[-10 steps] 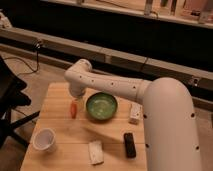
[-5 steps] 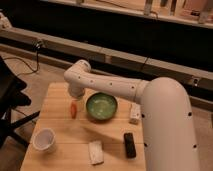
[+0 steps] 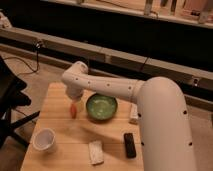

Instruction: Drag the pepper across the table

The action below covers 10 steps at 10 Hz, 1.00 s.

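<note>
1. Behind everything run long dark ledges with cables, and a black chair (image 3: 12, 100) stands at the left edge of the frame.
2. Our white arm (image 3: 150, 107) fills the right side and reaches to upper left of centre, then bends down toward the table (image 3: 67, 127).
3. On the table, the green bowl (image 3: 101, 107) sits at centre, a white cup (image 3: 45, 140) at lower left, a white packet (image 3: 95, 152) and a black bar (image 3: 129, 145) along the bottom, and a white tube (image 3: 133, 114) right of the bowl, partly hidden by the arm.
4. Our gripper (image 3: 75, 101) hangs straight down at the left of the bowl, its tip well above the pepper. We cannot tell how wide it is set, but it has hold of nothing.
5. The pepper (image 3: 74, 111) lies on the wood just left of the bowl, close to the rim but apart from it, well above the cup.
6. To drag well, we judge that we should keep light downward contact so the pepper slides and does not roll out, move slowly in one straight line, and choose the bare wood to the left or lower left. That keeps it away from the bowl's rim. The cup is the thing to steer past.
</note>
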{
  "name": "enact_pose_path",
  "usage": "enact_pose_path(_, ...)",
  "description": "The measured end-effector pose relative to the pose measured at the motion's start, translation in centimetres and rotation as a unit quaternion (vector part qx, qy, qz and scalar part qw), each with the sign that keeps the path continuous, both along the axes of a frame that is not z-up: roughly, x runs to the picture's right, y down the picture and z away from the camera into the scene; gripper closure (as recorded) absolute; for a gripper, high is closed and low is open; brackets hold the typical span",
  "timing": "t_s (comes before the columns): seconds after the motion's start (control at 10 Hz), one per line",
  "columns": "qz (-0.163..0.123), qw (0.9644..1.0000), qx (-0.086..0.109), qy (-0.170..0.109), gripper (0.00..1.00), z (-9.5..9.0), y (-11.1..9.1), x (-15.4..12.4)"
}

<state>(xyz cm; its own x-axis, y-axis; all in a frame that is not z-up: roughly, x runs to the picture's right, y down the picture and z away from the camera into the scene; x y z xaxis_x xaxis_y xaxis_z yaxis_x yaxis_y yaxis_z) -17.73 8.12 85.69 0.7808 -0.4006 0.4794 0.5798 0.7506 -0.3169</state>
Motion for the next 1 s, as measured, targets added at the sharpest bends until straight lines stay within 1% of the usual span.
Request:
enact_pose_path(0.2, -0.002, 1.0000, -0.005, 0.003, 0.20, 1.0, 0.6, -0.3)
enact_pose_path(0.5, -0.030, 0.9992, -0.025, 0.006, 0.20, 2.8, 2.0, -1.0)
enact_pose_path(0.7, -0.036, 0.9987, -0.036, 0.005, 0.20, 3.8, 2.4, -1.1)
enact_pose_path(0.8, -0.038, 0.9984, -0.041, 0.009, 0.20, 4.4, 2.8, -0.8)
enact_pose_path(0.9, -0.043, 0.9979, -0.047, 0.012, 0.20, 5.1, 3.3, -0.9)
enact_pose_path(1.0, -0.054, 0.9969, -0.055, 0.015, 0.20, 5.7, 3.9, -1.1)
